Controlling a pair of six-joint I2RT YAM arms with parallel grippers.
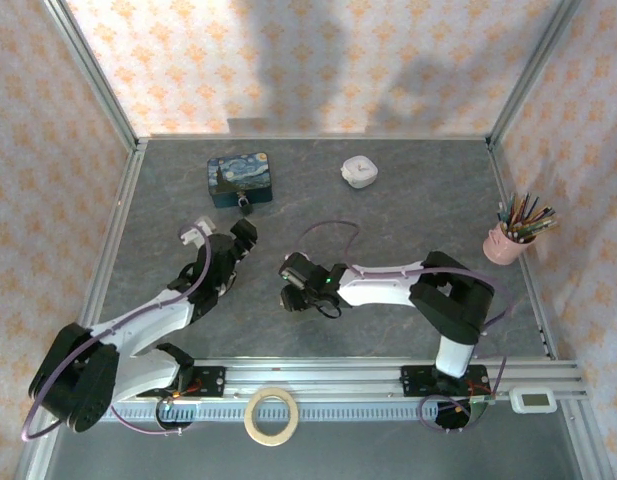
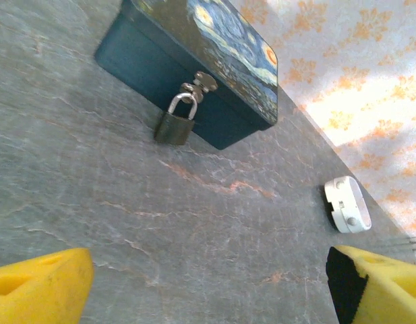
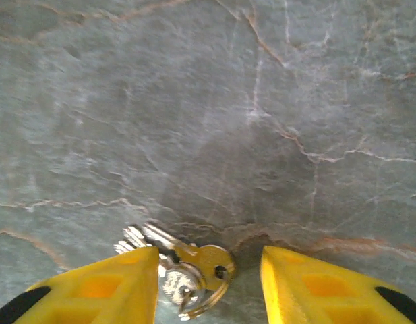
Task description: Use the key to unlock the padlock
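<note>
The small dark padlock hangs by its metal shackle from the hasp of the blue painted tin; from above the padlock sits at the tin's front side. My left gripper is just short of it, and in the left wrist view that gripper is open over bare table. A bunch of small silvery keys on a ring lies flat on the table. My right gripper is open around the bunch, whose blades are partly hidden by the left finger. From above, the right gripper points down at mid-table.
A white rounded-square case lies at the back, right of the tin. A pink cup of pencils stands at the far right. A tape roll lies on the near rail between the arm bases.
</note>
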